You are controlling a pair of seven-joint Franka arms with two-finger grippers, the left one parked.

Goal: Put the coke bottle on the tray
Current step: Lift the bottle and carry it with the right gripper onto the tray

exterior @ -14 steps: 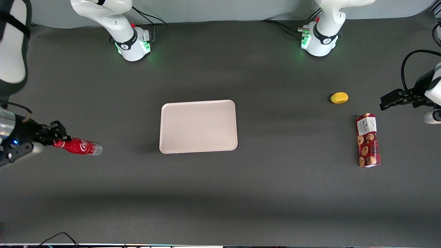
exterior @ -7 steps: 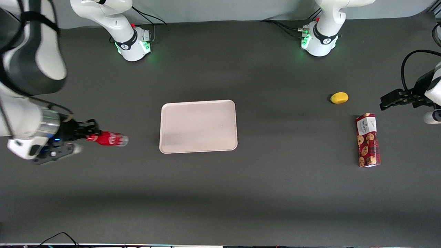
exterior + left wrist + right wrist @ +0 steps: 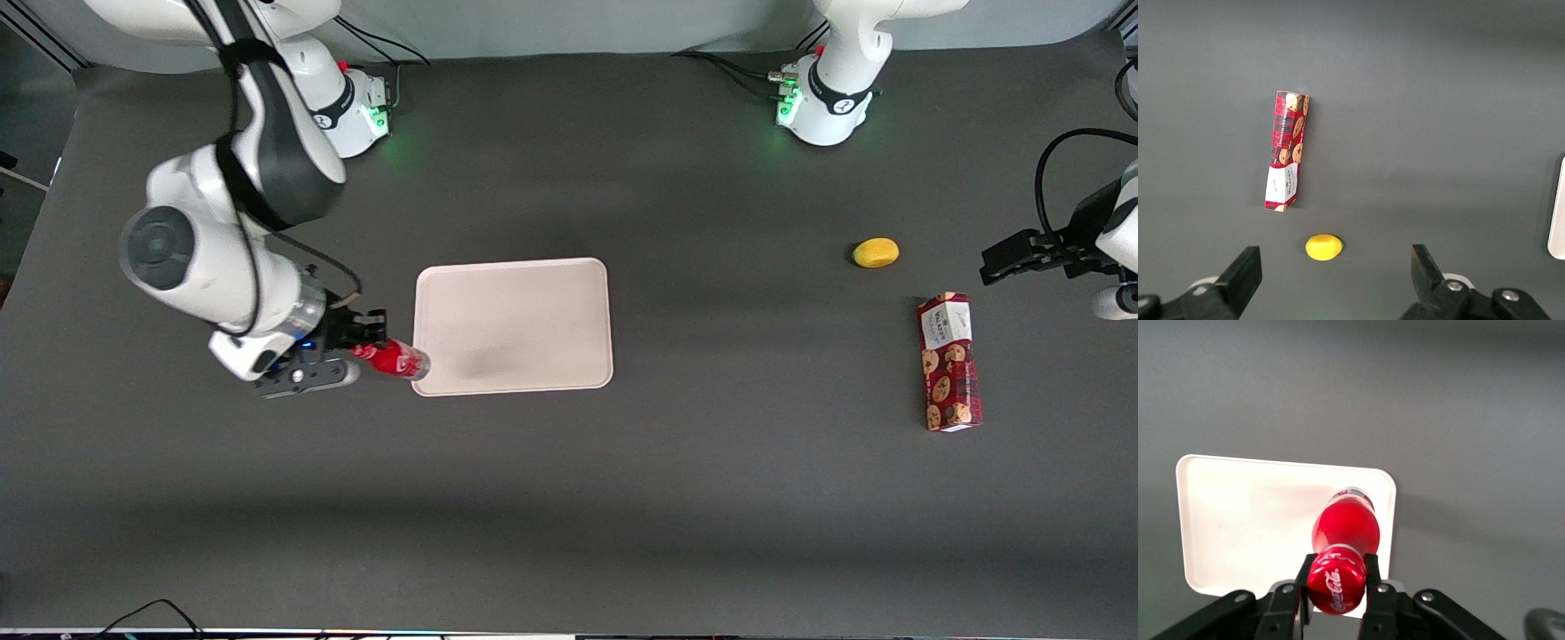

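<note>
From the front, the hand (image 3: pixel 366 347), clamped on the bottle (image 3: pixel 397 360) by its neck, has carried it in from the desk's edge to the tray (image 3: pixel 533 293) rim (nearly there), while the wrist view shows the bottle (image 3: pixel 1345 530) hanging over the bare tray (image 3: pixel 1245 520).

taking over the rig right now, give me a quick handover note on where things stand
Gripper: shut on the coke bottle at its cap end, held in the air at the edge of the tray that faces the working arm's end of the table.
Coke bottle: tilted, clear base pointing toward the tray, just reaching its rim, not set down.
Tray: mid-table, nothing on it.
Done: bottle picked up and brought to the tray.
Left: carry it over the tray's middle, lower it, open the gripper, pull back.
Cookie box and a yellow object lie toward the parked arm's end; leave them.
</note>
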